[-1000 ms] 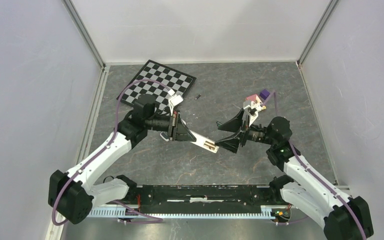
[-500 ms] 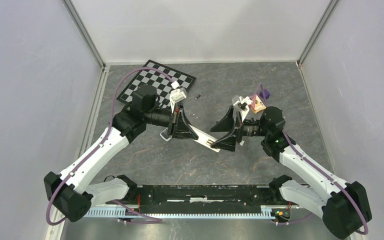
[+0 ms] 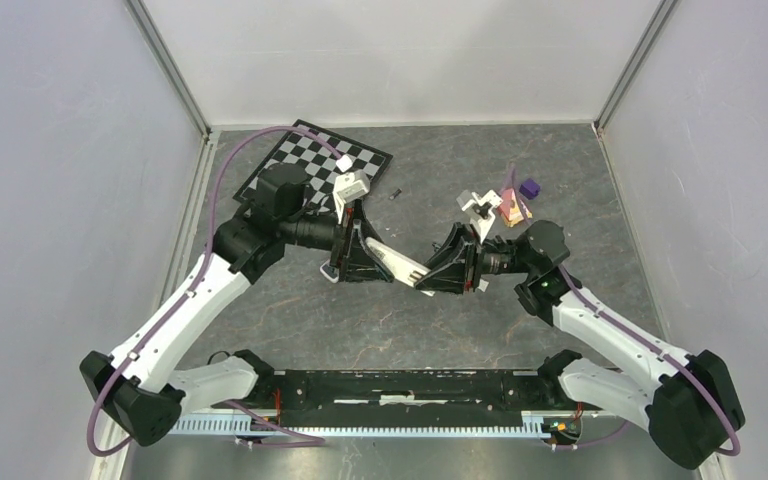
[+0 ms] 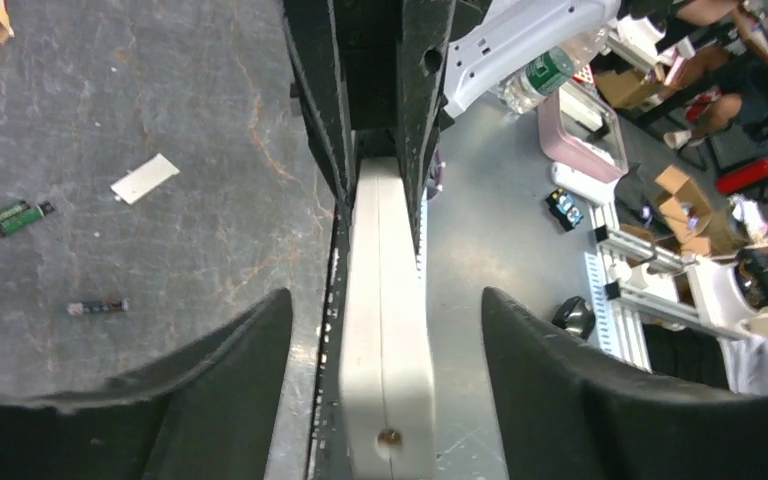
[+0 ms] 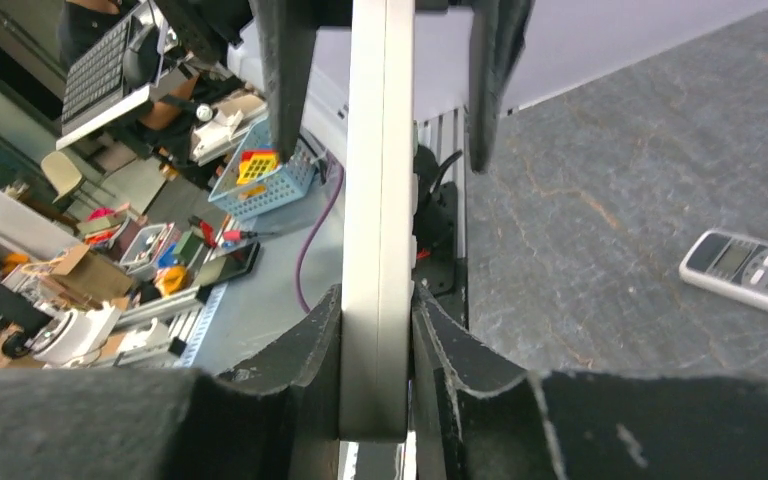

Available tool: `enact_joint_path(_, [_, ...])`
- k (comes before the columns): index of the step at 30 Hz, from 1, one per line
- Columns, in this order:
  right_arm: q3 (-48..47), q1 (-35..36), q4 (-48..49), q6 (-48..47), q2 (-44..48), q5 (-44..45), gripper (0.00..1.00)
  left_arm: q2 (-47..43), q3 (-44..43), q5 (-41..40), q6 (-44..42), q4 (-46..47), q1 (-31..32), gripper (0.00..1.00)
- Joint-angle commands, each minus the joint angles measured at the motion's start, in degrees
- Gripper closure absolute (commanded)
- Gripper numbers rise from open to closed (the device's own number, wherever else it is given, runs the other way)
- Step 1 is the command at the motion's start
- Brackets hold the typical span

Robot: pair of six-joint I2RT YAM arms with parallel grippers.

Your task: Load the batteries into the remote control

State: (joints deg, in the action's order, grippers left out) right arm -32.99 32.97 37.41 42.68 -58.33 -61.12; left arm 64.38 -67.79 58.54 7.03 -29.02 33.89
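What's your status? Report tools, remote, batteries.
Right tool shut on slim white plastic remote. Left tool open, straddling it. Small green-wrapped cylindrical batteries loose on grey table.

Remote on the table (image 5: pixel 750 272) cut by right edge; batteries (image 4: pixel 8 216) tiny (labels unreadable).

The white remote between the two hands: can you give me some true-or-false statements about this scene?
1. The right hand clamps the white remote. True.
2. The left hand squeezes it too. False: its fingers stand clear of the remote's sides.
3. Batteries lie on the table. True.
4. The checkerboard lies by the right arm. False: it lies at the table's far left.
5. A second remote lies on the table. True.
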Motion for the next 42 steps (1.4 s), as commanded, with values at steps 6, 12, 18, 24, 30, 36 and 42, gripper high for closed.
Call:
enact_joint_path(6, [6.34, 0.43, 31.01, 22.54, 2.41, 18.88, 0.77, -9.45, 19.03, -22.17, 37.34, 46.99, 0.26, 0.00])
enact_joint_path(12, [7.02, 0.94, 34.20, 25.12, -0.15, 23.52, 0.81, -6.15, 23.22, -30.96, 48.29, 62.66, 0.48, 0.00])
enact_joint_path(18, [7.16, 1.04, 27.74, 20.61, 1.11, 29.57, 0.83, -3.62, 23.77, -27.82, 49.12, 67.90, 0.52, 0.00])
enact_joint_path(24, [6.98, 1.20, 21.61, 17.77, 3.02, 33.76, 0.84, -6.76, 27.12, -31.77, 47.51, 67.19, 0.49, 0.00])
enact_joint_path(30, [4.92, 1.74, 16.62, 16.09, 2.57, 31.79, 0.84, -3.95, 25.63, -30.14, 50.45, 70.96, 0.48, 0.00])
enact_joint_path(36, [4.49, 2.31, 15.70, 16.14, 1.58, 29.82, 0.83, -0.31, 25.24, -28.57, 55.03, 74.53, 0.52, 0.24])
enact_joint_path(42, [4.69, 2.42, 15.90, 16.92, 0.14, 29.11, 0.82, 0.61, 26.72, -27.54, 56.24, 76.63, 0.54, 0.57])
